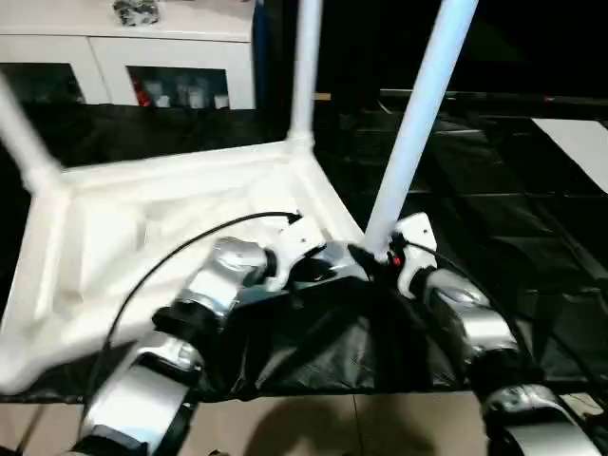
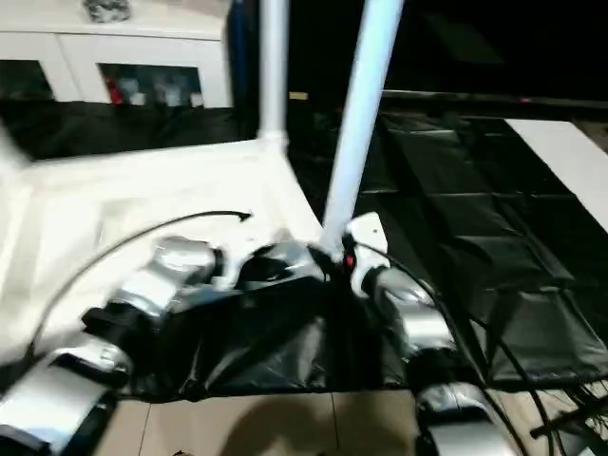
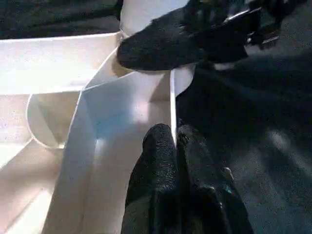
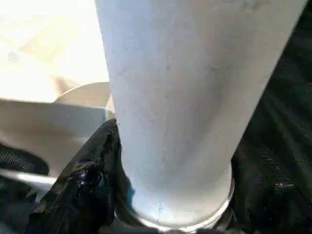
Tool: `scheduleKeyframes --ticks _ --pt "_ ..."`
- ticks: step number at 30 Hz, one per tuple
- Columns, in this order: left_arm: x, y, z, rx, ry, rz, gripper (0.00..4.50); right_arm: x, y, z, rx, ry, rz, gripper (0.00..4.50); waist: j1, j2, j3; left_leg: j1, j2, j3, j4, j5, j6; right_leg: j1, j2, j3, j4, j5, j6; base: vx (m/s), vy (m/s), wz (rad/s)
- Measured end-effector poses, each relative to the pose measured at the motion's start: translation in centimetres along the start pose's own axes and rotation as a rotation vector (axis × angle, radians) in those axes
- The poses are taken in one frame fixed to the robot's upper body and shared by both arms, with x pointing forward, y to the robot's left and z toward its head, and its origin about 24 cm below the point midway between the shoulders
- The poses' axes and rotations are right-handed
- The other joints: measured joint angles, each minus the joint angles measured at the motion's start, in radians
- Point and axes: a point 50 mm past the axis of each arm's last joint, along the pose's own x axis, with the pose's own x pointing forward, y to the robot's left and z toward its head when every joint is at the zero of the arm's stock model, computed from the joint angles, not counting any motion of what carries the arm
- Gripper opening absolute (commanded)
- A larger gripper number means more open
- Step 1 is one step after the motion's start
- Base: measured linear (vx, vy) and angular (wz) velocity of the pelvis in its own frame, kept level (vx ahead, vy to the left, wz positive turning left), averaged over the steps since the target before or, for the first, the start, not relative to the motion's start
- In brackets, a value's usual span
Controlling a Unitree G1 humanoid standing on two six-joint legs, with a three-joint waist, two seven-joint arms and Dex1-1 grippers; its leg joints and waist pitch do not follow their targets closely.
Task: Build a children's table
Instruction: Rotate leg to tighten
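Observation:
The children's table top (image 1: 142, 228) lies upside down on a black sheet, ribbed underside up. Two white legs stand in its sockets, one at the far corner (image 1: 306, 66) and one at the left (image 1: 24, 133). A third leg (image 1: 418, 123) rises tilted from the near right corner socket. My right gripper (image 1: 382, 253) is shut around this leg's base, and one black finger (image 4: 92, 165) presses against the tube. Beside that corner, my left gripper (image 3: 174, 134) is shut on the top's thin rim wall (image 3: 171, 97).
A white cabinet (image 1: 133, 47) with glass doors stands at the back left. The black sheet (image 1: 494, 190) spreads to the right, with a white board (image 1: 579, 142) at its far right. Tan floor (image 1: 332, 427) shows at the near edge. A black cable (image 1: 171, 261) loops over my left forearm.

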Motion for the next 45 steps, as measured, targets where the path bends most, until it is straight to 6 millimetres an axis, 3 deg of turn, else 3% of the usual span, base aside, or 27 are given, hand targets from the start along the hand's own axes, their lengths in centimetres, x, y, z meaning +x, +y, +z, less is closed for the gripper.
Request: scheduleKeyframes --ticks 1,4,11,17,25,26,29,30,36,45 --pt "0.0 0.0 0.0 0.000 0.001 0.004 0.00 0.1 0.2 0.0 -0.003 -0.004 -0.009 2.67 -0.002 0.000 0.000 0.000 0.000 -0.001 0.000 0.000 0.000 0.000 0.000 0.000 0.000 0.000 0.000 0.000 0.000 0.00" --pt "0.0 0.1 0.0 0.008 0.004 0.008 0.00 0.2 0.3 0.0 -0.003 -0.016 -0.019 3.37 -0.004 0.000 0.000 0.000 0.000 -0.001 -0.001 0.000 0.000 0.000 0.000 -0.001 0.000 0.000 0.000 0.000 0.000 0.00" --pt "-0.8 0.3 -0.1 0.043 -0.011 -0.028 0.00 -0.1 0.4 0.0 -0.043 -0.043 0.059 3.85 -0.007 0.000 0.001 -0.007 0.000 -0.001 -0.001 0.000 0.000 -0.007 0.000 -0.001 0.000 0.000 0.000 0.000 0.000 0.00" --pt "-3.0 0.5 -1.0 0.080 -0.034 -0.150 0.00 -2.7 -0.4 0.2 -0.169 -0.021 0.338 3.85 0.000 0.000 0.001 -0.009 0.002 -0.001 -0.010 0.000 0.000 -0.010 0.002 -0.002 0.003 0.005 -0.006 0.026 -0.013 0.03" --pt "-5.0 0.3 -1.7 0.110 -0.025 -0.326 0.00 -4.3 0.2 0.5 -0.266 0.033 0.629 3.85 0.028 0.001 0.002 -0.010 0.002 0.002 -0.012 0.000 0.004 -0.011 0.002 -0.001 0.003 0.001 -0.006 0.000 0.000 0.00" --pt "-5.1 0.3 -1.7 0.113 -0.023 -0.334 0.00 -4.3 0.4 0.5 -0.268 0.036 0.647 3.59 0.029 0.001 0.002 -0.010 0.002 0.002 -0.012 0.000 0.003 -0.011 0.002 -0.002 0.004 0.001 -0.006 0.000 0.000 0.00" --pt "-5.6 0.2 -2.0 0.122 -0.011 -0.369 0.00 -4.6 0.3 0.4 -0.282 0.060 0.698 3.46 0.033 0.001 0.002 -0.010 0.002 0.002 -0.010 -0.001 0.000 -0.011 0.002 -0.001 0.004 0.001 -0.006 0.000 0.000 0.00" --pt "-5.6 0.1 -2.1 0.127 -0.008 -0.383 0.00 -4.8 0.2 0.4 -0.296 0.076 0.724 3.17 0.034 0.001 0.002 -0.009 0.002 0.002 -0.010 -0.001 0.000 -0.009 0.002 -0.001 0.004 0.001 -0.006 0.000 0.000 0.00" --pt "-5.9 0.1 -2.2 0.128 -0.003 -0.402 0.00 -5.0 0.3 0.5 -0.305 0.088 0.760 2.80 0.035 0.001 0.002 -0.009 0.002 0.002 -0.009 -0.001 0.000 -0.009 0.002 0.000 0.004 0.001 -0.006 0.000 0.000 0.00" --pt "-5.9 0.1 -2.2 0.121 0.000 -0.393 0.00 -4.7 1.0 0.0 -0.189 0.067 0.728 2.72 0.036 0.000 0.001 -0.008 0.002 0.002 -0.009 -0.001 0.000 -0.009 0.002 0.000 0.007 0.001 -0.006 0.000 0.000 0.00"
